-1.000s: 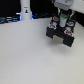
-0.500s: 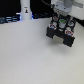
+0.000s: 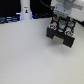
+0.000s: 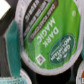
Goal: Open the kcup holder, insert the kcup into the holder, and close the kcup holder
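- One pale table (image 3: 30,55) fills most of the room's view, dark clutter behind.
- Gripper (image 3: 62,24) hangs over the black holder (image 3: 61,34) at the exterior view's right; its grip I cannot tell.
- Green pod (image 4: 50,37) fills the wrist view.

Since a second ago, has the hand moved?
Yes. The hand has dropped slightly toward the black holder in the exterior view, while the white cylinder stays put.
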Available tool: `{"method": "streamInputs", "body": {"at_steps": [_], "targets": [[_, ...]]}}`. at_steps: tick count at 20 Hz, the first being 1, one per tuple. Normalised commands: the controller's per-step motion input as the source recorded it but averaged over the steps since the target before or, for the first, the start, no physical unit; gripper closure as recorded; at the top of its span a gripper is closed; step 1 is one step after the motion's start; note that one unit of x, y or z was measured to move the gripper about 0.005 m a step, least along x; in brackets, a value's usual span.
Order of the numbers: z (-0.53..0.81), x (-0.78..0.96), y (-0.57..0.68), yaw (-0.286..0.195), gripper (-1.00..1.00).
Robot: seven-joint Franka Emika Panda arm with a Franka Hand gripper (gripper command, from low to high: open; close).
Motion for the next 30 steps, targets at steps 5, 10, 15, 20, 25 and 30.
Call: {"method": "streamInputs", "body": {"at_steps": [5, 10, 15, 20, 25, 30], "targets": [[0.32, 0.08, 0.01, 0.084, -1.00], [0.46, 0.23, -0.17, 0.101, -1.00], [0.42, 0.42, -0.37, 0.078, -1.00], [0.28, 0.65, -0.48, 0.006, -1.00], [0.19, 0.76, -0.45, -0.003, -1.00], [0.10, 0.84, -0.37, -0.005, -1.00]]}}
